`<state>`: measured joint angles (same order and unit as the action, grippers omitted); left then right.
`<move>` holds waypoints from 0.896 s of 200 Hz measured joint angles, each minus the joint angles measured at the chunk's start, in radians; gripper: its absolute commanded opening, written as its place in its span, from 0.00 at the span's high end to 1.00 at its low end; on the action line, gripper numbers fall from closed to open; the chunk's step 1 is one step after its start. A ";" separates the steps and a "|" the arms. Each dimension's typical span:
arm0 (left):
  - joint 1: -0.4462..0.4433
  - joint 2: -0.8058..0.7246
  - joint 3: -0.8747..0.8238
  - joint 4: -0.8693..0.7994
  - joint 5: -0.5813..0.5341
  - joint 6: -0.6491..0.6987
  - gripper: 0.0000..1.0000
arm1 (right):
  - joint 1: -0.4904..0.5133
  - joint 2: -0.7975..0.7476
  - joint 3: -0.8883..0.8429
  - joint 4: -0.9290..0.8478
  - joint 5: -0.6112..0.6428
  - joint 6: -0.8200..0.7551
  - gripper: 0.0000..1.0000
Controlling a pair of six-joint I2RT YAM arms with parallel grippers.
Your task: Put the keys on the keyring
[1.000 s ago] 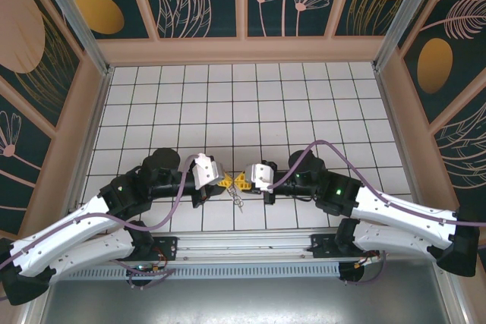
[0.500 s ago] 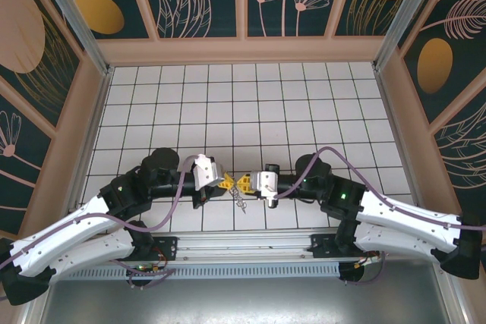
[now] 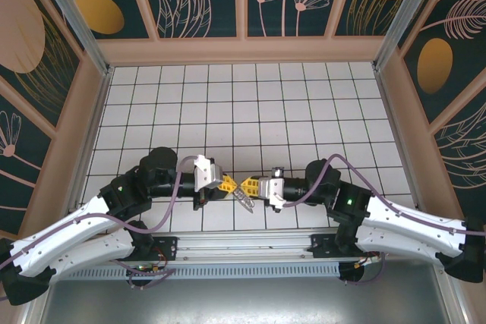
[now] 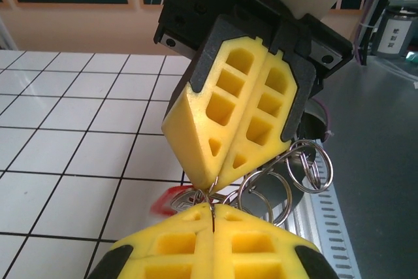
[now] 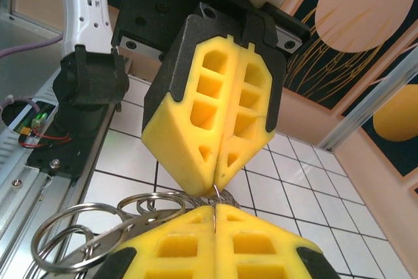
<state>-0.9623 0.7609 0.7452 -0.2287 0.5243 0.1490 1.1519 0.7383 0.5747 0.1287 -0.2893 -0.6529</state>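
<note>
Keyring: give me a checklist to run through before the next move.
1. Left gripper shut on the keyring: ok.
2. Right gripper shut on it too, tip to tip with the left: ok.
3. Rest of the keyring hangs free to one side of the tips: ok.
4. Key in sight: ok, its red head is a blur below the tips.
5. Key already on the keyring or loose: cannot tell.
6. Room between the two grippers to work the key in: not ok, the tips meet.
</note>
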 measured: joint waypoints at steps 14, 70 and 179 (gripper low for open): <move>0.000 0.000 0.000 0.007 0.011 -0.003 1.00 | 0.000 -0.001 -0.001 0.004 0.000 -0.005 1.00; 0.001 -0.016 -0.007 0.018 0.022 -0.015 1.00 | 0.002 -0.003 -0.010 0.023 -0.003 -0.023 1.00; 0.000 -0.058 -0.014 0.065 0.081 -0.023 1.00 | 0.001 -0.018 -0.048 0.047 0.042 -0.049 1.00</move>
<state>-0.9627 0.7029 0.7311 -0.1638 0.6056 0.1265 1.1530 0.7204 0.5270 0.1761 -0.2474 -0.7017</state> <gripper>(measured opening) 0.063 0.046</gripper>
